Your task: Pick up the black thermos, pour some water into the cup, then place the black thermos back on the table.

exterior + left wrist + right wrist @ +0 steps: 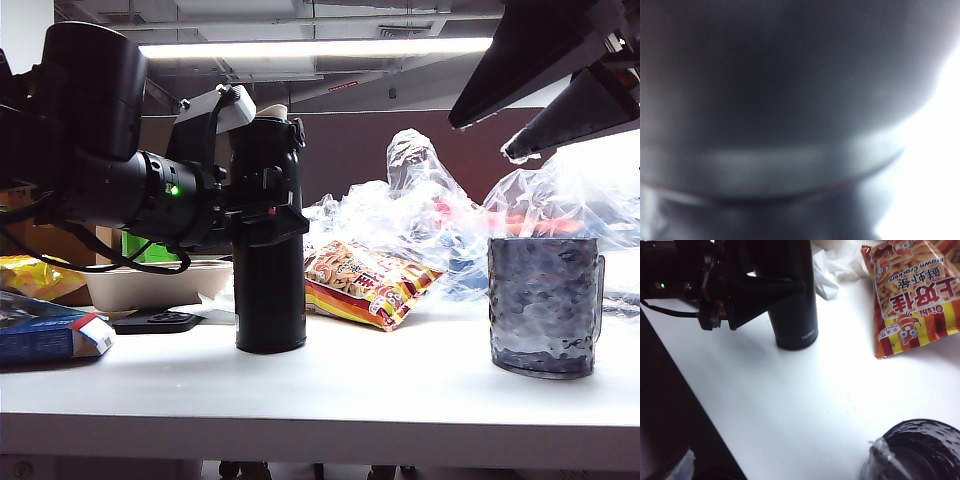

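The left arm reaches in level from the left, its gripper point(262, 215) with fingers point(285, 222) pinching the black thermos point(269, 280) at mid-height; the flask stands upright on the desk point(330, 390). The right gripper point(520, 120) hangs high above the cup point(545, 305), fingers spread (snack bag point(365, 280) between the two vessels).
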`<state>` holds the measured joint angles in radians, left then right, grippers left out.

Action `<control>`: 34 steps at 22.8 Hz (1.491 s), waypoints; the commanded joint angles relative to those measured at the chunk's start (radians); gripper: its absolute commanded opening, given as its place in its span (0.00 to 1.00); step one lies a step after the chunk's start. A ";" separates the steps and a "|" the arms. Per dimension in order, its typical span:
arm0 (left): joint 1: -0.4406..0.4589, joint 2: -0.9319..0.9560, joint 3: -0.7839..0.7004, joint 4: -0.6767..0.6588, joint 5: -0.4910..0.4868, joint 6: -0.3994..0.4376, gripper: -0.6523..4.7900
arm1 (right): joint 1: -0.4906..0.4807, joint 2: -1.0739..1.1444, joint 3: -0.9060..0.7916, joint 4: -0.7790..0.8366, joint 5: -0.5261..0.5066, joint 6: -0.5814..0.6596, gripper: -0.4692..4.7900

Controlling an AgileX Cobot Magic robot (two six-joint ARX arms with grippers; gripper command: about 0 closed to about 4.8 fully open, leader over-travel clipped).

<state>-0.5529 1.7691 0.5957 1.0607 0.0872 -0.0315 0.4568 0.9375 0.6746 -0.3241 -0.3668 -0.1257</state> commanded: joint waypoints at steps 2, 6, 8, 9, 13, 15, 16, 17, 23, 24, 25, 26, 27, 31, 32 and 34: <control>-0.001 -0.003 0.002 0.023 0.007 -0.003 0.84 | 0.002 -0.002 0.005 0.006 -0.001 -0.005 1.00; -0.001 -0.005 0.002 0.045 0.008 -0.007 0.86 | 0.002 -0.002 0.005 0.006 -0.001 -0.005 1.00; -0.001 -0.013 -0.002 0.034 0.040 -0.045 0.86 | 0.002 -0.003 0.005 0.006 -0.001 -0.005 1.00; -0.001 -0.024 -0.007 0.014 0.073 -0.068 0.86 | 0.002 -0.003 0.005 0.006 -0.001 -0.005 1.00; -0.001 -0.084 -0.085 -0.028 0.100 -0.137 1.00 | 0.001 -0.004 0.005 -0.050 0.017 -0.005 1.00; -0.001 -0.118 -0.116 -0.027 0.101 -0.138 1.00 | 0.001 -0.004 0.005 -0.064 0.017 -0.005 1.00; -0.001 -0.143 -0.135 -0.028 0.101 -0.138 1.00 | 0.001 -0.005 0.005 -0.063 0.017 -0.006 1.00; -0.001 -0.184 -0.165 -0.031 0.101 -0.137 1.00 | 0.001 -0.011 0.005 -0.068 0.017 -0.005 1.00; -0.001 -0.550 -0.272 -0.313 0.136 -0.143 0.19 | 0.001 -0.076 0.005 -0.140 0.007 -0.005 0.06; -0.001 -0.630 -0.272 -0.387 0.135 -0.147 0.11 | 0.001 -0.097 0.005 -0.145 0.007 0.003 0.07; -0.001 -0.694 -0.272 -0.443 0.135 -0.164 0.11 | 0.001 -0.120 0.005 -0.162 0.011 0.003 0.07; -0.001 -0.753 -0.272 -0.503 0.138 -0.168 0.11 | 0.001 -0.137 0.005 -0.176 0.018 0.003 0.07; -0.001 -0.808 -0.272 -0.558 0.139 -0.168 0.11 | 0.001 -0.156 0.005 -0.195 0.033 0.004 0.07; -0.019 -1.158 -0.272 -0.909 0.145 -0.162 0.11 | 0.002 -0.353 -0.047 -0.212 0.103 0.130 0.07; -0.023 -1.219 -0.273 -0.972 0.139 -0.159 0.11 | 0.002 -0.401 -0.066 -0.201 0.133 0.156 0.07; -0.026 -1.368 -0.279 -1.090 0.119 -0.154 0.11 | 0.001 -0.525 -0.123 -0.154 0.177 0.185 0.07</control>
<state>-0.5808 0.4534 0.3218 0.0471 0.2207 -0.1951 0.4568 0.4511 0.5701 -0.5205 -0.2207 0.0280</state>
